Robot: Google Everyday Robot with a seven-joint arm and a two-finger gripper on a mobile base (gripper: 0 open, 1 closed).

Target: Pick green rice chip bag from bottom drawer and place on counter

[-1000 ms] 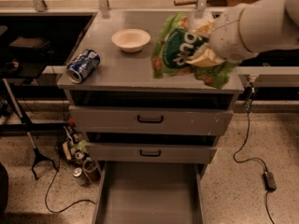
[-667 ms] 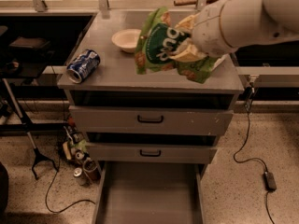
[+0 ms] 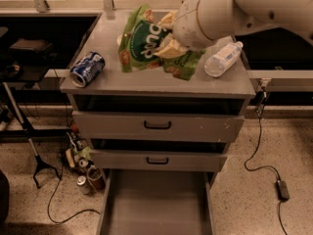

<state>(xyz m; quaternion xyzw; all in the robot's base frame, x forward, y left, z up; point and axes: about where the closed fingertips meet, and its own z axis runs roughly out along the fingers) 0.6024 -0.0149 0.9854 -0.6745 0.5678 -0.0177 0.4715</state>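
Note:
The green rice chip bag (image 3: 145,44) is crumpled and tilted over the middle of the counter (image 3: 146,83), its white lettering facing me. My gripper (image 3: 167,46) is at the bag's right side, shut on it, at the end of the thick white arm (image 3: 215,11) that reaches in from the upper right. The bag's lower edge looks to be well above the counter top. The bottom drawer (image 3: 156,202) stands pulled out at the foot of the cabinet, a plain grey tray with nothing in it.
A blue soda can (image 3: 87,68) lies on its side at the counter's left edge. A clear water bottle (image 3: 222,58) lies at the right. Two upper drawers with black handles (image 3: 157,125) are ajar. Cans and cables lie on the floor at the left (image 3: 85,173).
My arm has carried the bag leftwards across the counter, from its right side to its middle. The bag now hides the white bowl, and the water bottle has come into view.

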